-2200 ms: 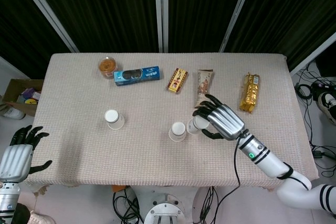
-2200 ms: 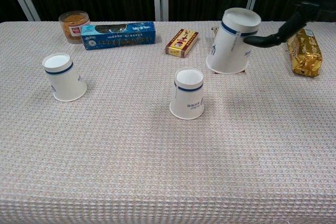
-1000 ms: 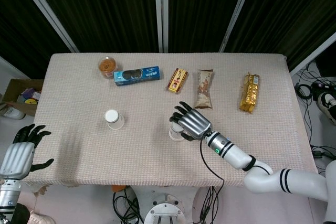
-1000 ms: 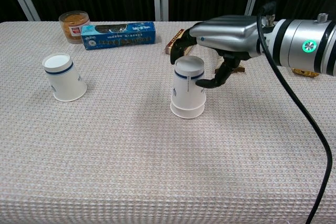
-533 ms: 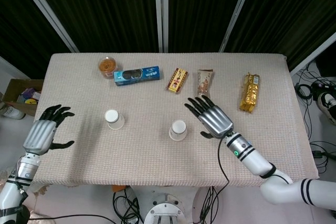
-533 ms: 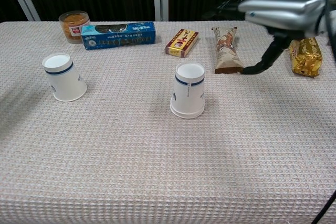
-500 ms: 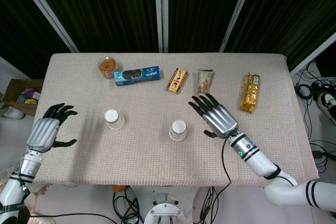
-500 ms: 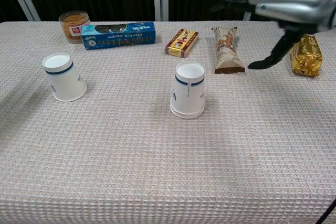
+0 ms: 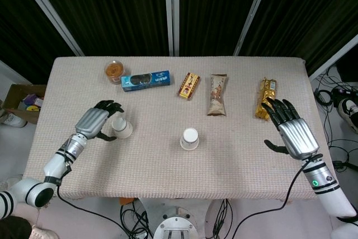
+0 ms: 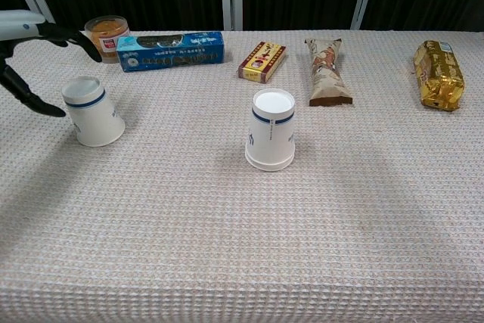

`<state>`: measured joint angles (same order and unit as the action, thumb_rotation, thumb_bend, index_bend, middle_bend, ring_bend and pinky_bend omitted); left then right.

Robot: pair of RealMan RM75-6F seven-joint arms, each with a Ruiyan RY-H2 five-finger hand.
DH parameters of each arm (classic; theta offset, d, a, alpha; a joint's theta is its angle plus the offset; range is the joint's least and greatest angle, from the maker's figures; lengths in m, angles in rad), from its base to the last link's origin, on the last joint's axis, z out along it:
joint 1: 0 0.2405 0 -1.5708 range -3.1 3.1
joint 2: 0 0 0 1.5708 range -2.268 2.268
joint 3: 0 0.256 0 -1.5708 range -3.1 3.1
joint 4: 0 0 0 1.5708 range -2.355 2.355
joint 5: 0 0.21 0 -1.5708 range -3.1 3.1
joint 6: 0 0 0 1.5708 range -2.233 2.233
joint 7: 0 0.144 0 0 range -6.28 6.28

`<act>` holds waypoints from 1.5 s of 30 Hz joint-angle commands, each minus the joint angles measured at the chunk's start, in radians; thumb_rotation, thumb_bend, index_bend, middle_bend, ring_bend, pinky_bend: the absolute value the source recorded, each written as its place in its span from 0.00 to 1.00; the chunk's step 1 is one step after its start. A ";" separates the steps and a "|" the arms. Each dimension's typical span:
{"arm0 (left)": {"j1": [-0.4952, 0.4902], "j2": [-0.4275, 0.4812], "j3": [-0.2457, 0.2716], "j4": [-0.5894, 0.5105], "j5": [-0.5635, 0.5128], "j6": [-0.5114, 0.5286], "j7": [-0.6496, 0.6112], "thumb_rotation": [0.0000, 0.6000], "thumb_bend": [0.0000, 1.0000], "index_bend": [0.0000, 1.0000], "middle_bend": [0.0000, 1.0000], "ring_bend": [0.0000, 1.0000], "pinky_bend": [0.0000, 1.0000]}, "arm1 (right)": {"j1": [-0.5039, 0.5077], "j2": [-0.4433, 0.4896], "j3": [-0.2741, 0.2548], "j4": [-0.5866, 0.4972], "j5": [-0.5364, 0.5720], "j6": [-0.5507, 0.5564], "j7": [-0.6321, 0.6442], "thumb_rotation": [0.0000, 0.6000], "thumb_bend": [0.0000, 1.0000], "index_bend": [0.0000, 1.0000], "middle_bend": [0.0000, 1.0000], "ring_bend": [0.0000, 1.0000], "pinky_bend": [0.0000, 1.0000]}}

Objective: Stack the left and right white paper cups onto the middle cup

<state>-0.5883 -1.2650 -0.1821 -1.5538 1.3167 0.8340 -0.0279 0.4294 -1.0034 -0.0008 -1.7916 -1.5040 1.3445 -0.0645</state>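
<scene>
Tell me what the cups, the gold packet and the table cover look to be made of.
Left cup and middle cup: matte white paper, going by the blue printed band and rolled rim. Gold packet: probably metallised film, since it glints and crinkles. Table cover: beige woven cloth with a waffle texture and no sheen.

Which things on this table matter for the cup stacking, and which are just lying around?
Part of the job:
left paper cup
middle cup stack
left hand, open by the left cup
right hand, open

Lying about:
orange-lidded jar
blue cookie box
red-and-gold box
brown snack wrapper
gold packet
</scene>
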 commanded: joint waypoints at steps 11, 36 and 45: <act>-0.083 -0.079 0.007 0.090 -0.149 -0.075 0.104 1.00 0.21 0.40 0.37 0.32 0.15 | -0.061 -0.040 0.006 0.103 -0.032 0.023 0.105 1.00 0.13 0.00 0.00 0.00 0.00; -0.244 0.046 -0.103 -0.309 -0.047 -0.040 0.122 1.00 0.26 0.50 0.50 0.44 0.18 | -0.179 -0.091 0.009 0.271 -0.063 0.112 0.308 1.00 0.15 0.00 0.00 0.00 0.00; -0.423 -0.053 -0.109 -0.292 -0.307 -0.094 0.370 1.00 0.26 0.49 0.49 0.43 0.18 | -0.204 -0.094 0.016 0.296 -0.073 0.135 0.345 1.00 0.15 0.00 0.00 0.00 0.00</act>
<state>-0.9441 -1.2775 -0.2879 -1.8577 1.0959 0.7632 0.2726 0.2273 -1.0969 0.0140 -1.4974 -1.5761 1.4787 0.2787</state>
